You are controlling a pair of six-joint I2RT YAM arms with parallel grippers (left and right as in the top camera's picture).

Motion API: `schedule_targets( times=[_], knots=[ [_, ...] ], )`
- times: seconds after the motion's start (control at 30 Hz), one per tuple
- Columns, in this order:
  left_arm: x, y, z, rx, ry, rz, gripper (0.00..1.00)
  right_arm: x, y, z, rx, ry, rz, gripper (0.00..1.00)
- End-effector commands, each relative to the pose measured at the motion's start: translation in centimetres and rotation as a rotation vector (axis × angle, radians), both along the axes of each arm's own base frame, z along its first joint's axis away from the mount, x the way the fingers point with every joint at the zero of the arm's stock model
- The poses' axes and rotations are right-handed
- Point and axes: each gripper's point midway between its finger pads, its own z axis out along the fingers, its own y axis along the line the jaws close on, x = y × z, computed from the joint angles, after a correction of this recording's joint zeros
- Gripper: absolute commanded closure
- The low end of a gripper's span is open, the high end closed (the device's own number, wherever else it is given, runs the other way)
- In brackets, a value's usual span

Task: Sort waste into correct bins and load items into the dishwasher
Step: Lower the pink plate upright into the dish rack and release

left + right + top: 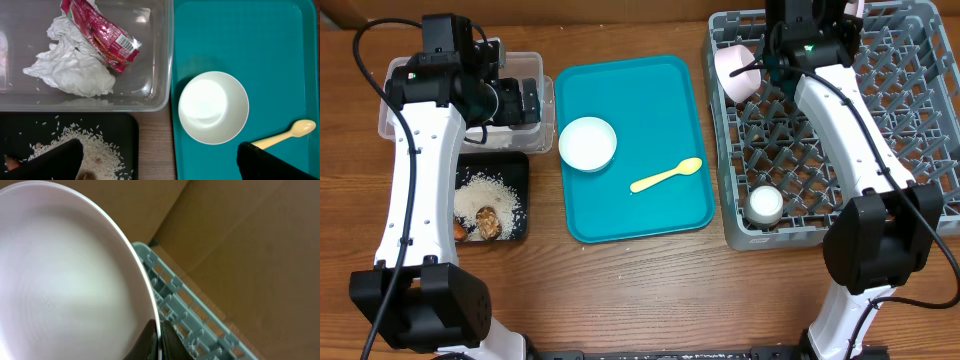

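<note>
One white plate: you are holding it at the far side of the grey dish rack. Its face is filling the left part of the right wrist view, while overhead your arm is hiding all but a pale sliver. Whether it is touching the rack cannot be told.
Right gripper: its fingers are pinching the plate's rim, one on each face, with the rack's wall lying just behind.
Rack contents: overhead is showing you what the wrist camera is missing, a white bowl leaning near the far left corner and a small white cup sitting near the front left.
Teal tray: it is carrying the second bowl and the pale yellow spoon, lying apart.
Left gripper: you are hovering it with fingers spread wide, the second bowl lying ahead of the tips.
Clear tub: only the left wrist view is revealing the red wrapper lying on crumpled white paper.
Black tray: it is holding rice, a brown lump and a carrot.
</note>
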Motion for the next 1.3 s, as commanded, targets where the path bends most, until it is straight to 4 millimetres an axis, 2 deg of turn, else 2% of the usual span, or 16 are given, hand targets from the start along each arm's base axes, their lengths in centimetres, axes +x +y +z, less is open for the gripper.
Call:
schedule_targets(
  times=[0.0, 0.13, 0.4, 0.53, 0.67, 0.8, 0.87, 0.93, 0.97, 1.0, 1.1, 1.27],
  knots=[
    [0.3, 0.1, 1.3, 0.005, -0.035, 0.008, 0.0, 0.5, -1.6, -0.3, -0.051, 0.067, 0.021, 0.96],
    [0.3, 0.1, 1.3, 0.005, -0.035, 0.008, 0.0, 1.3, -2.6, -1.3, -0.017, 0.094, 0.072, 0.96],
    [0.3, 0.1, 1.3, 0.005, -0.035, 0.008, 0.0, 1.6, -5.1, -3.4, 0.033, 0.122, 0.077, 0.96],
    [0.3, 0.1, 1.3, 0.005, -0.035, 0.008, 0.0, 1.9, -4.8, -5.0, 0.052, 0.163, 0.099, 0.96],
    [0.3, 0.1, 1.3, 0.005, -0.035, 0.008, 0.0, 2.1, -4.7, -7.5, 0.057, 0.224, 0.103, 0.96],
    [0.3, 0.1, 1.3, 0.005, -0.035, 0.008, 0.0, 2.0, -4.7, -8.3, 0.06, 0.248, 0.1, 0.94],
    [0.3, 0.1, 1.3, 0.005, -0.035, 0.008, 0.0, 2.0, -4.7, -8.3, 0.063, 0.237, 0.097, 0.76],
    [0.3, 0.1, 1.3, 0.005, -0.035, 0.008, 0.0, 2.1, -4.5, -8.3, 0.066, 0.232, 0.099, 0.41],
    [0.3, 0.1, 1.3, 0.005, -0.035, 0.008, 0.0, 2.1, -4.3, -8.3, 0.079, 0.212, 0.091, 0.2],
    [0.3, 0.1, 1.3, 0.005, -0.035, 0.008, 0.0, 2.0, -4.2, -8.1, 0.088, 0.196, 0.08, 0.12],
    [0.3, 0.1, 1.3, 0.005, -0.035, 0.008, 0.0, 1.4, -4.0, -7.4, 0.121, 0.145, 0.047, 0.06],
    [0.3, 0.1, 1.3, 0.005, -0.035, 0.008, 0.0, -0.3, -2.7, -3.7, 0.23, 0.038, 0.063, 0.03]
  ],
)
